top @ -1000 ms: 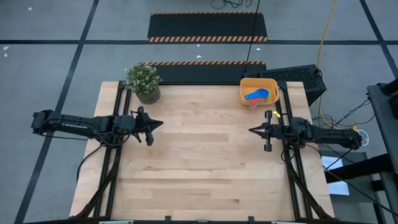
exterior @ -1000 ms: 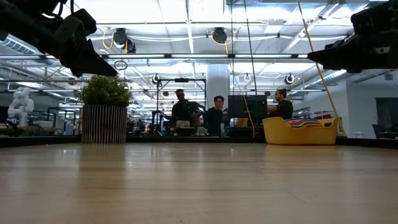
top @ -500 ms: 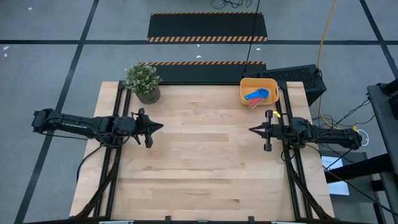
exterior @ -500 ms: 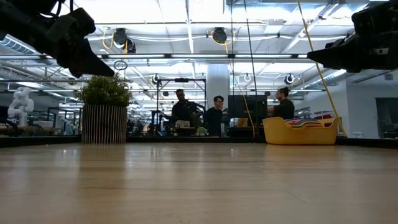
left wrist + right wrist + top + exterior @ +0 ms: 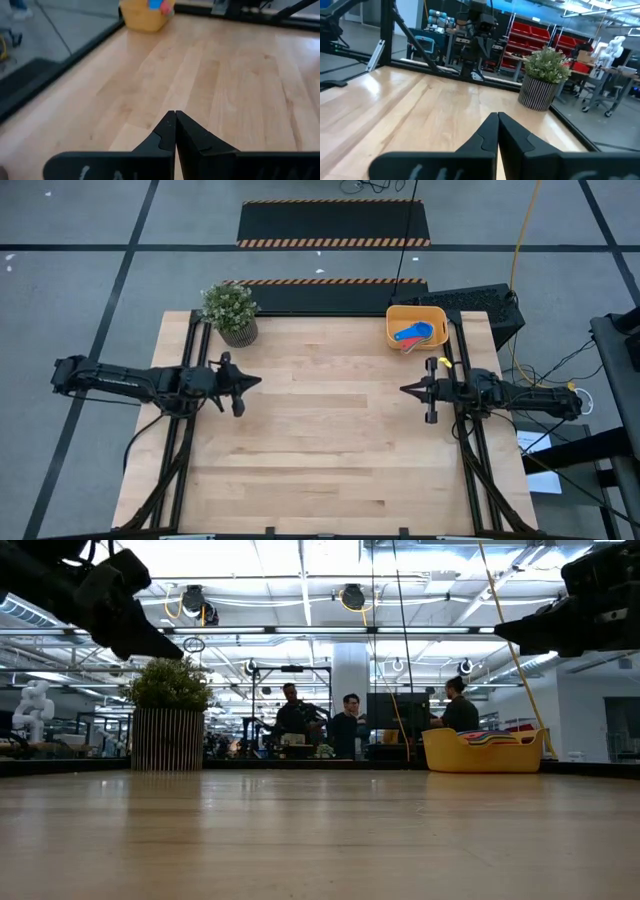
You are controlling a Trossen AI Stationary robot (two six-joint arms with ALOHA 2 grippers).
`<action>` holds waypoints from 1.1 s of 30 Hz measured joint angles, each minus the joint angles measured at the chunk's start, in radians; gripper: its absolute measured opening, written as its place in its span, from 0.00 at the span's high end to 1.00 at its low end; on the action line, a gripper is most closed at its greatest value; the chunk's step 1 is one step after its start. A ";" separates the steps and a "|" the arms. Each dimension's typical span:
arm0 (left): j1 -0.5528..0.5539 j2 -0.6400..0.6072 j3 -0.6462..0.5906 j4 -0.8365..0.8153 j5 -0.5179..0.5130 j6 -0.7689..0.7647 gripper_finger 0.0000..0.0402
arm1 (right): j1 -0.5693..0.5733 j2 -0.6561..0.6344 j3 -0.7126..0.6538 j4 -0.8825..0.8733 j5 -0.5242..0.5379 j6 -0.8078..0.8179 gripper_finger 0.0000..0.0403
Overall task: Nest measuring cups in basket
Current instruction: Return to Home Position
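Note:
The yellow-orange basket [image 5: 416, 326] stands on its base at the table's far right corner, also in the low view [image 5: 484, 751] and the left wrist view [image 5: 144, 14]. Measuring cups lie stacked inside it: a blue one [image 5: 410, 335] over teal [image 5: 424, 331] and red ones [image 5: 407, 346]. My left gripper [image 5: 257, 381] hovers shut at the table's left side, above the wood, with nothing in it [image 5: 175, 116]. My right gripper [image 5: 404, 389] hovers shut at the right side, in front of the basket, also with nothing in it [image 5: 497, 117].
A potted green plant [image 5: 231, 312] stands at the far left corner. Bare wood [image 5: 330, 430] stretches between the two grippers. Black frame rails [image 5: 180, 450] run along the left and right table edges. People [image 5: 345, 726] stand in the room beyond the far edge.

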 joint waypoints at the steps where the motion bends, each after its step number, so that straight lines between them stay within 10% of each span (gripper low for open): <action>1: 0.000 -0.014 0.000 0.005 0.003 0.023 0.99 | 0.000 0.000 -0.001 0.014 0.001 0.006 1.00; 16: 0.001 -0.347 -0.014 -0.022 0.009 0.167 1.00 | 0.000 0.000 -0.001 0.123 0.001 0.007 1.00; 33: 0.001 -0.604 -0.330 0.297 0.203 0.141 1.00 | 0.000 0.000 -0.001 0.128 0.000 0.007 1.00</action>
